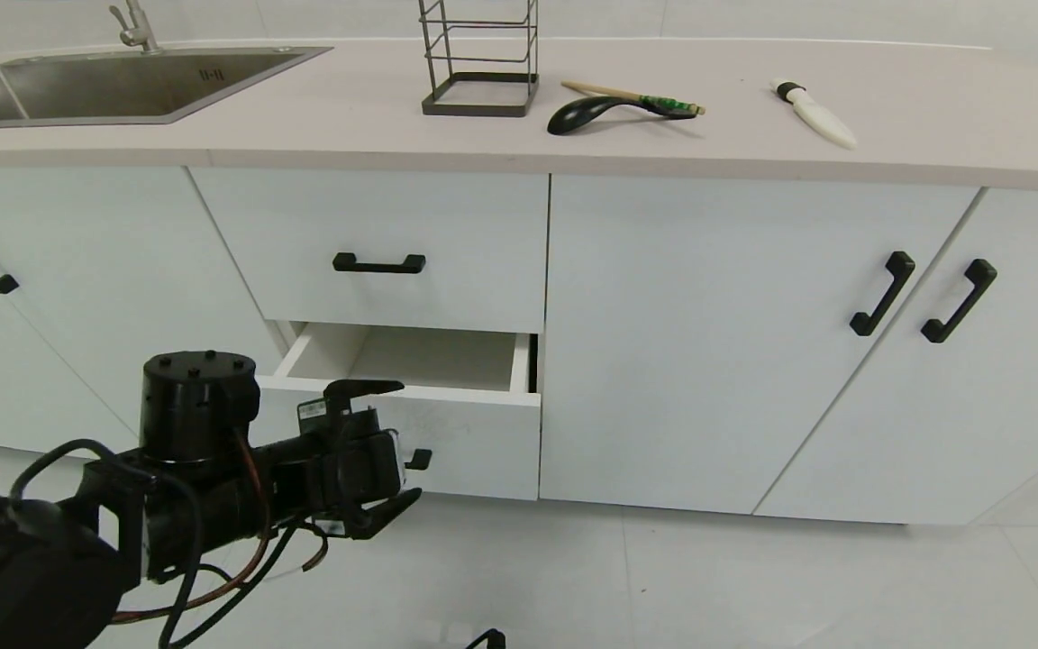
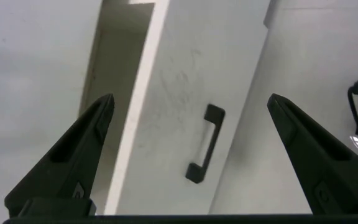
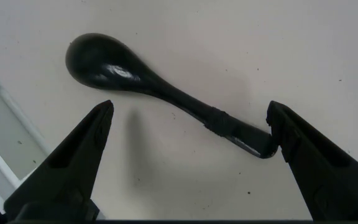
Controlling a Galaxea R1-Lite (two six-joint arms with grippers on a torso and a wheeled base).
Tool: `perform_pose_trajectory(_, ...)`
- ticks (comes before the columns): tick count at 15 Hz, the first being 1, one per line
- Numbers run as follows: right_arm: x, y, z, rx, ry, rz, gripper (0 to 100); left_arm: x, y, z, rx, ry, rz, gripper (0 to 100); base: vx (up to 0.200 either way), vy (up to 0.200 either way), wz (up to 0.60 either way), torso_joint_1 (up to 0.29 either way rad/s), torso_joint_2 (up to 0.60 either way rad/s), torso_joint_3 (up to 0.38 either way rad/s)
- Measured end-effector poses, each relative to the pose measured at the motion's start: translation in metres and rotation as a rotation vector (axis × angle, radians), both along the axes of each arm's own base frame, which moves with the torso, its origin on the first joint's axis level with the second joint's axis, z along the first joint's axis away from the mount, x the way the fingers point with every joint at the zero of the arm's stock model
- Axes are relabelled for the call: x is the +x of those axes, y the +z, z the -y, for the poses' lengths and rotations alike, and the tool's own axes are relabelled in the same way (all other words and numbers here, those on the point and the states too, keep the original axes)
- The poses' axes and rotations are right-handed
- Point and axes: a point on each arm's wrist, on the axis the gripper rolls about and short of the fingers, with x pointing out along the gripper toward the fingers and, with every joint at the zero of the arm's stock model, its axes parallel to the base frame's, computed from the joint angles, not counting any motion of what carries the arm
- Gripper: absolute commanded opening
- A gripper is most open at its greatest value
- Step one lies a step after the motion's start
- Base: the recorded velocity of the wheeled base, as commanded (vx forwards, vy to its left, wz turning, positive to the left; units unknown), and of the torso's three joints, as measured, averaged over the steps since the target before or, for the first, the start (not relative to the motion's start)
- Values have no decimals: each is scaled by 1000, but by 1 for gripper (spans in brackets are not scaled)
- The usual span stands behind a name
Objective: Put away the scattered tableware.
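A black spoon (image 1: 591, 113) lies on the beige counter (image 1: 303, 117), its handle resting on a wooden chopstick with a green patterned end (image 1: 636, 95). A white knife with a black band (image 1: 814, 113) lies farther right. My right gripper (image 3: 189, 107) is out of the head view, with the handle end of a black spoon (image 3: 110, 65) at one of its fingers. The lower drawer (image 1: 411, 361) stands partly pulled out and looks empty. My left gripper (image 1: 404, 442) is open just in front of the drawer front (image 2: 185, 74), near its black handle (image 2: 205, 144).
A dark wire rack (image 1: 481, 63) stands on the counter left of the spoon. A steel sink (image 1: 122, 81) is at the far left. The shut upper drawer (image 1: 378, 263) is above the open one, with cabinet doors (image 1: 884, 293) to the right.
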Motion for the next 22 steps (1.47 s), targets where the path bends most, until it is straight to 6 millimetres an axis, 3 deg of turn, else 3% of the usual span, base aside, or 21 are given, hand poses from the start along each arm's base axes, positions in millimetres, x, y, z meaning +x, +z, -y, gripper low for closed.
perform_pose_trajectory(2, 0, 0, 0, 0, 0, 0, 0, 15, 3, 6, -9, 0, 18, 100, 0, 0, 0, 0, 0, 0)
perform_pose_trajectory(7, 0, 0, 0, 0, 0, 0, 0, 61, -17, 26, 0, 4, -7, 100, 0, 0, 0, 0, 0, 0)
perform_pose_trajectory(11, 0, 0, 0, 0, 0, 0, 0, 74, -33, 21, 15, 37, -54, 100, 0, 0, 0, 0, 0, 0)
perform_pose_trajectory(17, 0, 0, 0, 0, 0, 0, 0, 70, -42, 8, 33, 66, -94, 100, 0, 0, 0, 0, 0, 0)
perform_pose_trajectory(22, 0, 0, 0, 0, 0, 0, 0, 29, -47, -8, 66, 69, -179, 100, 0, 0, 0, 0, 0, 0)
